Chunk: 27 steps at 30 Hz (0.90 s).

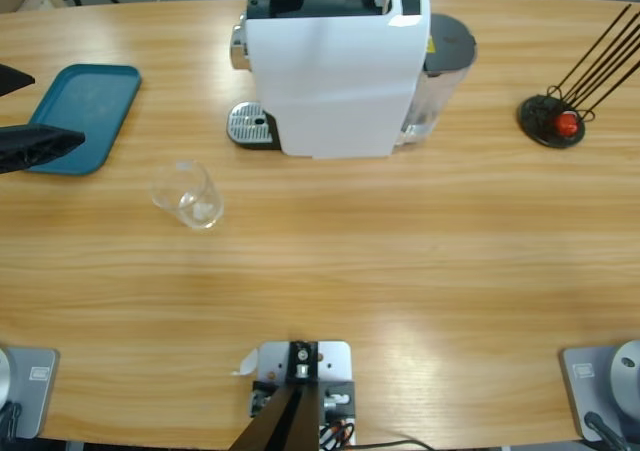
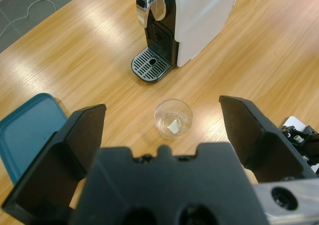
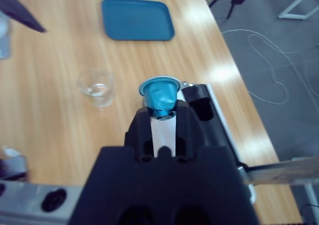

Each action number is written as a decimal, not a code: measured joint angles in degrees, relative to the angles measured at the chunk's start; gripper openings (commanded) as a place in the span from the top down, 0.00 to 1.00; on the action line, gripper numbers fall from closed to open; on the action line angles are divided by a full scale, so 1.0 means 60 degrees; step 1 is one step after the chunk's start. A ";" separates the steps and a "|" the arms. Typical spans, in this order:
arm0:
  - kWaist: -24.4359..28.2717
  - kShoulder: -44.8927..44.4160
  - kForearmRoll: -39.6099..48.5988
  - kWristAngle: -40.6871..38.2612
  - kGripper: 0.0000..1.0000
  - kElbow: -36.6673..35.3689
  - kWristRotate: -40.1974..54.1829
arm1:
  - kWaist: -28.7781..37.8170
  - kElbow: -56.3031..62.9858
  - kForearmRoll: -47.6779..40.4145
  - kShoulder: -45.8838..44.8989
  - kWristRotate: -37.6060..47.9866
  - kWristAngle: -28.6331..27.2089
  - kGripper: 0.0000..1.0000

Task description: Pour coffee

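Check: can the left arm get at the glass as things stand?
Probably yes. The left claw is open with nothing in it, and the glass stands upright on bare table right ahead of it, apart from the machine and the tray.

Lab/test rig: long wooden table point(image 1: 420, 271), grey floor w/ loose cables point(image 3: 269, 60), coffee machine point(image 1: 335, 71).
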 measured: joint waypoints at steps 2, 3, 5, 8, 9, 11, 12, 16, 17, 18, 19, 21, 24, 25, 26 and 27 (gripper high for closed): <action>0.0000 0.0000 0.0000 0.0000 0.01 0.0000 0.0000 | 0.0003 -0.0123 -0.0143 0.0249 -0.0153 -0.0232 1.00; 0.0000 0.0000 0.0000 0.0000 0.01 0.0000 0.0000 | 0.0005 -0.0209 -0.0195 0.0362 -0.0210 -0.0366 1.00; 0.0000 0.0001 0.0000 0.0000 0.01 0.0000 0.0000 | 0.0005 -0.0341 -0.0290 0.0570 -0.0291 -0.0549 1.00; 0.0000 0.0001 0.0000 0.0000 0.01 0.0000 0.0000 | 0.0005 -0.0402 -0.0372 0.0836 -0.0388 -0.0602 1.00; 0.0000 0.0001 0.0000 0.0000 0.01 0.0000 0.0000 | 0.0006 -0.0406 -0.0373 0.0922 -0.0423 -0.0602 1.00; 0.0000 0.0001 0.0000 0.0000 0.01 0.0000 0.0000 | 0.0006 -0.0451 -0.0373 0.1031 -0.0565 -0.0602 1.00; 0.0000 0.0005 0.0000 0.0000 0.01 0.0000 0.0000 | 0.0005 -0.0508 -0.0373 0.1059 -0.0647 -0.0602 1.00; 0.0000 0.0064 0.0000 0.0000 0.01 -0.0012 0.0000 | -0.0008 -0.0737 -0.0373 0.1121 -0.0893 -0.0672 1.00; 0.0000 0.0090 -0.0001 0.0000 0.01 -0.0012 0.0000 | -0.0039 -0.0787 -0.0373 0.1126 -0.0943 -0.0710 1.00; 0.0000 0.0105 -0.0001 0.0000 0.01 -0.0012 0.0000 | -0.0087 -0.0819 -0.0373 0.1127 -0.0988 -0.0759 1.00; 0.0000 0.0120 -0.0001 0.0000 0.01 -0.0013 0.0000 | -0.0143 -0.0831 -0.0373 0.1127 -0.1026 -0.0811 1.00; 0.0000 0.0145 -0.0001 0.0000 0.01 -0.0013 0.0000 | -0.0295 -0.0832 -0.0373 0.1132 -0.1079 -0.0868 1.00; 0.0000 0.0165 -0.0001 0.0000 0.01 -0.0013 0.0000 | -0.0438 -0.0832 -0.0373 0.1159 -0.1118 -0.0871 1.00; 0.0000 0.0166 -0.0001 0.0000 0.01 -0.0013 0.0000 | -0.0464 -0.0832 -0.0373 0.1178 -0.1122 -0.0871 1.00; 0.0000 0.0166 -0.0001 0.0000 0.01 -0.0013 0.0000 | -0.0486 -0.0832 -0.0373 0.1202 -0.1122 -0.0871 1.00; 0.0000 0.0166 -0.0001 0.0000 0.01 -0.0013 0.0000 | -0.0509 -0.0832 -0.0373 0.1230 -0.1123 -0.0870 1.00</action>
